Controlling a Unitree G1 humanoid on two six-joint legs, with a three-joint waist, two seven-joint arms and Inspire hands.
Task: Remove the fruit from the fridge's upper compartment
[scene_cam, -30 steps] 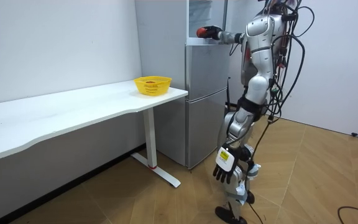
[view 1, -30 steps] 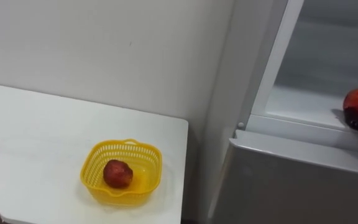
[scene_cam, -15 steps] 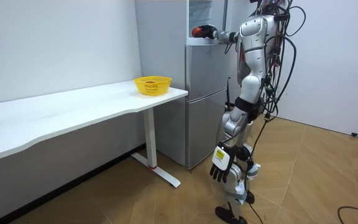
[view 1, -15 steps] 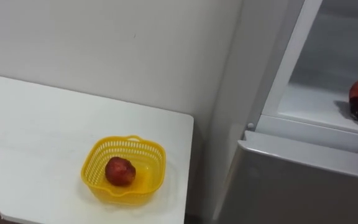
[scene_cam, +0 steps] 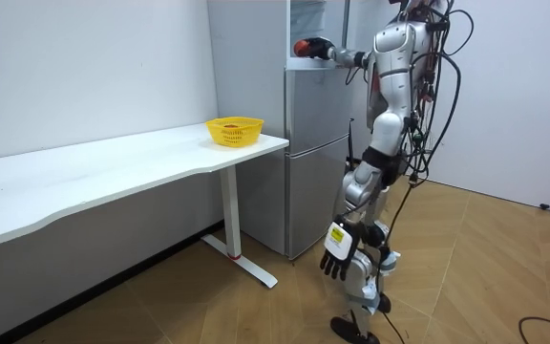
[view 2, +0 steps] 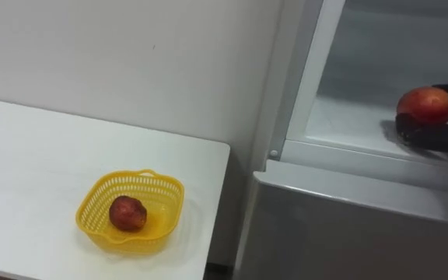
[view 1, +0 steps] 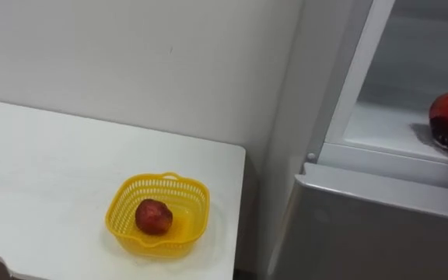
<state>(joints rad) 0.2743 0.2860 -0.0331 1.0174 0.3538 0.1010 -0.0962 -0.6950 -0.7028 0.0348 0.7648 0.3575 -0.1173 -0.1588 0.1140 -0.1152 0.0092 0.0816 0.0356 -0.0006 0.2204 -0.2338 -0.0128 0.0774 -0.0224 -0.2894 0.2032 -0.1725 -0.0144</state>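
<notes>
A red fruit (view 2: 425, 103) sits in my right hand (view 2: 435, 131), whose dark fingers curl under and around it. Hand and fruit hover just over the white shelf (view 2: 348, 124) of the open upper fridge compartment. In the room view I stand in front of the fridge (scene_cam: 313, 162) with the right arm stretched to its top and the right hand (scene_cam: 315, 48) at the opening. My left hand (scene_cam: 338, 256) hangs low beside my legs, fingers relaxed. A yellow basket (view 2: 99, 190) on the white table holds another red fruit (view 2: 127, 213).
The white table (view 1: 45, 171) runs along the wall to the left of the fridge, its corner close to the fridge's side. The shut grey lower fridge door (view 1: 379, 233) lies below the open compartment. Wooden floor (scene_cam: 485, 277) stretches behind me.
The eye view has shifted slightly. In the room view my right hand with the fruit has edged towards the view's left at the fridge opening, and my hanging left hand has swung a little.
</notes>
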